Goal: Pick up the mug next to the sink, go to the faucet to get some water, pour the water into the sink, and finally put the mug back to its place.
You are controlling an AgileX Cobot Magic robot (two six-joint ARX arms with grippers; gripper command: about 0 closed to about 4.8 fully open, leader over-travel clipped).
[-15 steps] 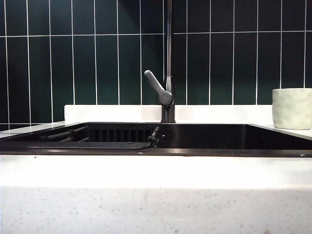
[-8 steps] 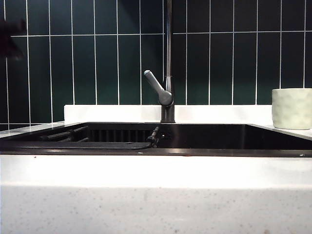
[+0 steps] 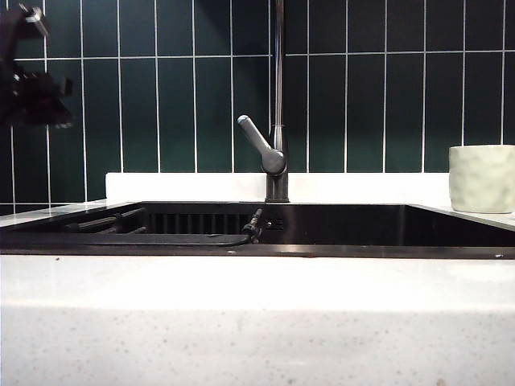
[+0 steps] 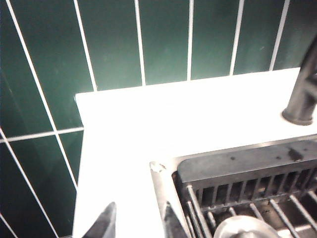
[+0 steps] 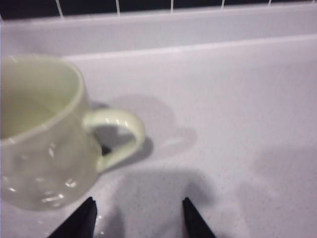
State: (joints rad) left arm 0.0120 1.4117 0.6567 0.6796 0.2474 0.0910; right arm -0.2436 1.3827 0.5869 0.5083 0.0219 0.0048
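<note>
The pale dimpled mug (image 3: 481, 178) stands upright on the white counter right of the black sink (image 3: 338, 227). My right gripper (image 5: 137, 210) is open just above the counter. Nothing is between its fingers, and the mug (image 5: 39, 144) is just ahead and to one side, its handle (image 5: 121, 136) turned toward the gap. The right gripper does not show in the exterior view. The dark faucet (image 3: 278, 104) with its grey lever (image 3: 259, 145) rises behind the sink. My left gripper (image 4: 139, 220) is open and empty above the counter at the sink's corner. Its arm (image 3: 28, 84) shows at the exterior view's upper left.
A dark green tiled wall (image 3: 161, 104) with a low white ledge (image 3: 185, 186) backs the counter. A slatted rack (image 4: 247, 196) and a round metal piece (image 4: 242, 229) lie in the sink. The faucet base (image 4: 301, 106) stands on the counter behind the basin.
The left arm has come into the exterior view at the upper left and reached further in. The mug, faucet and sink have not moved.
</note>
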